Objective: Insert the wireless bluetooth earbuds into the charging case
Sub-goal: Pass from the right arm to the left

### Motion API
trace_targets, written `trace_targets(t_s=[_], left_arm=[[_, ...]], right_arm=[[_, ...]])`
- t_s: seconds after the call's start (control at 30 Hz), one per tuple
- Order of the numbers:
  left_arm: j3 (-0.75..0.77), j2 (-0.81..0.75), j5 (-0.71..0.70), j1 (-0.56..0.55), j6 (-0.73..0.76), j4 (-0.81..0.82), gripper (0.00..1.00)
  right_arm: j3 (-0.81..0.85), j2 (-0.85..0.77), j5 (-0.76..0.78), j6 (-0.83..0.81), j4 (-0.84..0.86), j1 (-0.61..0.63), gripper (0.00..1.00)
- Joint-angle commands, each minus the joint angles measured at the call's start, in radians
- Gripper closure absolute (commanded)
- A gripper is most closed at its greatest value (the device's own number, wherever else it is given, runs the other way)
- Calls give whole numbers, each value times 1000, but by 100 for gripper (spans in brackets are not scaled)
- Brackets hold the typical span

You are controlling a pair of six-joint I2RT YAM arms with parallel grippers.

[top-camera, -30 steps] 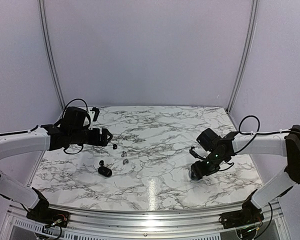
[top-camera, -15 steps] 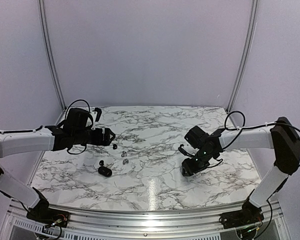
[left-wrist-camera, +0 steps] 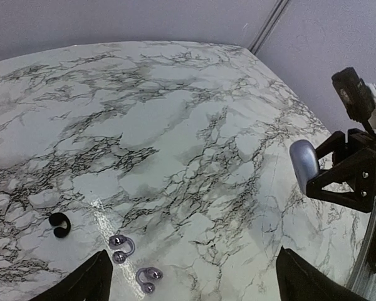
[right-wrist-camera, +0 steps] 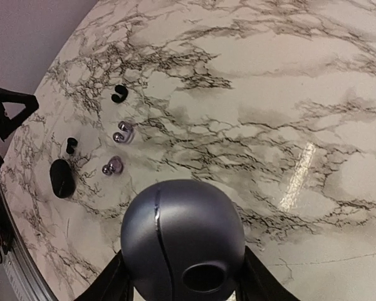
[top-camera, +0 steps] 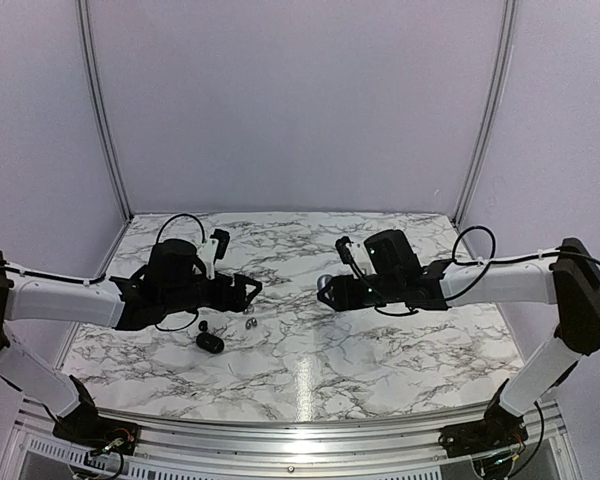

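The right gripper, half-closed around the grey charging case, holds it clear of the marble table, presumably to bring it to the earbuds lying loose near the black case, where the left gripper hovers wide open and empty.

White marble-veined table
A black oval case, two black earbuds and two silver earbuds lie close together on it
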Motion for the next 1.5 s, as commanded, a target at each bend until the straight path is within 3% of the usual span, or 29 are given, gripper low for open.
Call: trace_targets(t_s=[0.0,0.1,0.23,0.5,0.67,1.13,1.37,1.47], left_arm=[[-2,-26,-51,-25,-6,169,9],[49,9,69,-29,-83,169,12],[79,39,94,-63,-146,172,18],[91,77,81,-148,-170,205,32],[97,105,71,-191,-168,244,35],[164,203,93,-202,-196,265,53],[170,214,125,-202,-192,266,77],[159,199,134,-202,-162,265,92]], right_arm=[[18,-23,107,-76,200,111,54],[-7,-38,224,-172,260,184,53],[-16,-59,302,-230,289,233,53],[-30,-72,325,-280,298,256,53],[-36,-75,310,-292,296,258,53],[-53,-86,331,-323,321,280,53],[-58,-92,360,-326,321,280,51],[-64,-102,375,-324,321,281,44]])
